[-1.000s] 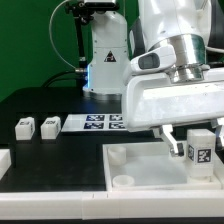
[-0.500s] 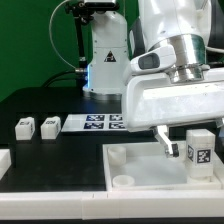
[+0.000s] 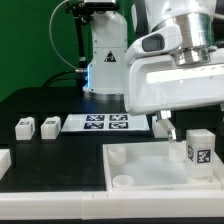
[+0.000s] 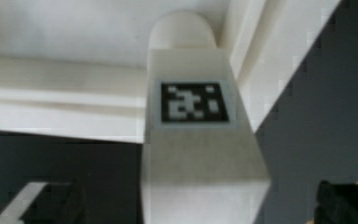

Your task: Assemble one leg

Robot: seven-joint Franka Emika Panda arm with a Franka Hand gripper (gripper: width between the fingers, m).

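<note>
Leg (image 3: pixel 198 150) upright in tray (image 3: pixel 122 152) corner socket at 3 o'clock, standing unaided, so probably seated; gripper (image 3: pixel 183 122) above, jaws wide, gripping nothing.

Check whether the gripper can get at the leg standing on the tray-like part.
Probably yes: the gripper hangs just above the leg, jaws open, with nothing between them. The leg stands upright on the tray-like part, its sides free.

a robotics lab bench: a black table (image 3: pixel 60 165) carries the marker board (image 3: pixel 105 122), with a white robot base (image 3: pixel 105 60) behind that board and a green screen (image 3: pixel 30 40) beyond.
</note>
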